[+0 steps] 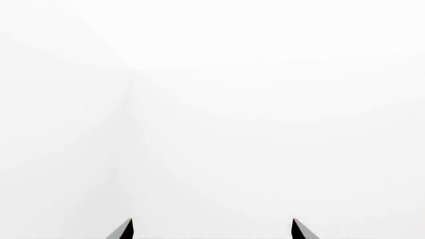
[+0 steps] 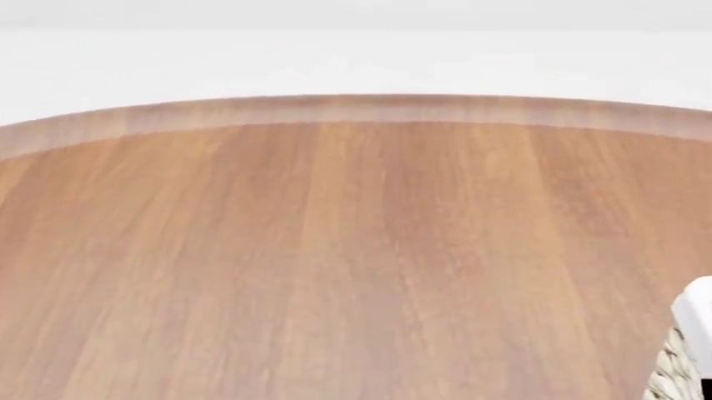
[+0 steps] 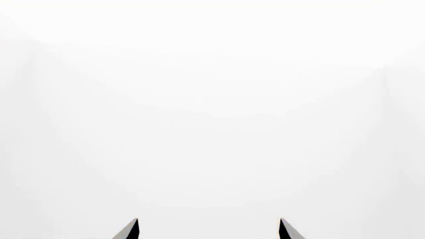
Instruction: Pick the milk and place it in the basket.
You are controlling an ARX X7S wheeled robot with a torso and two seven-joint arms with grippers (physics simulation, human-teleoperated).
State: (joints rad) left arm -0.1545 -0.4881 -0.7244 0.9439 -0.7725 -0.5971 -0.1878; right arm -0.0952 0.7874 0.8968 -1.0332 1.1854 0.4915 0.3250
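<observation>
No readable text, labels or signs.

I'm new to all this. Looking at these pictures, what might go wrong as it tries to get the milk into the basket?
1. No milk shows in any view, so it may reach blindly; it probably has to look around first.
2. Only a corner of the basket shows at the wooden table's right edge, so a drop could miss.
3. The left gripper and right gripper face blank white, giving no guidance.
</observation>
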